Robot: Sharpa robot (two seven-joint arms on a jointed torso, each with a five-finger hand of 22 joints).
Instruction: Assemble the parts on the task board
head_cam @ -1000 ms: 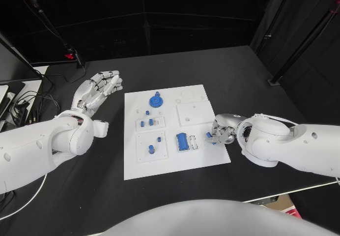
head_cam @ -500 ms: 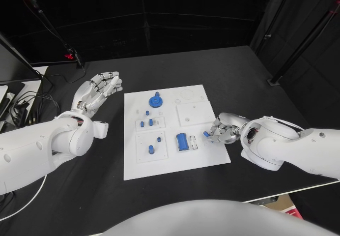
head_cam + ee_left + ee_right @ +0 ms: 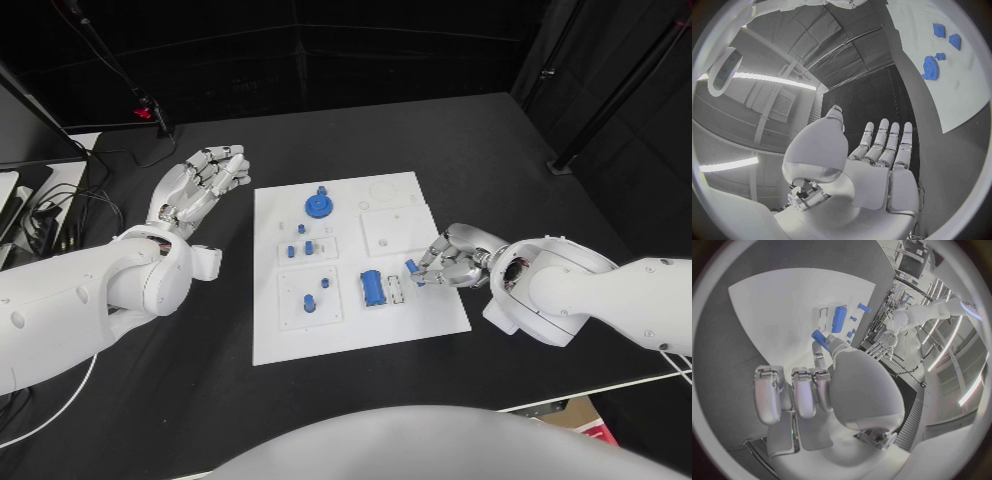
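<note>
The small blue part (image 3: 411,266) sits pinched at the fingertips of the right hand (image 3: 450,262), held over the right-hand side of the task board (image 3: 355,330), just beside the long blue block (image 3: 371,288) that lies in a recess near the board's middle. In the right wrist view the same part (image 3: 819,336) shows as a short blue piece gripped between the thumb and a finger, above the white plate (image 3: 779,305), with the long blue block (image 3: 840,318) a little beyond it.

Taking the long blue block as the marker: farther from the robot, near the board's far edge, stands the blue gear (image 3: 317,206). To the block's left, on the side toward the left arm, lie several small blue pieces (image 3: 297,248) in a tile, and nearer the robot another tile carries a blue peg (image 3: 309,303).

The left hand (image 3: 203,179) hovers well apart from the block, off the board's far left corner over the black table (image 3: 476,140), palm cupped, fingers gently curled and close together, holding nothing. The left wrist view shows those fingers (image 3: 886,142) side by side, with the gear (image 3: 929,67) on the board (image 3: 954,100) beyond.
</note>
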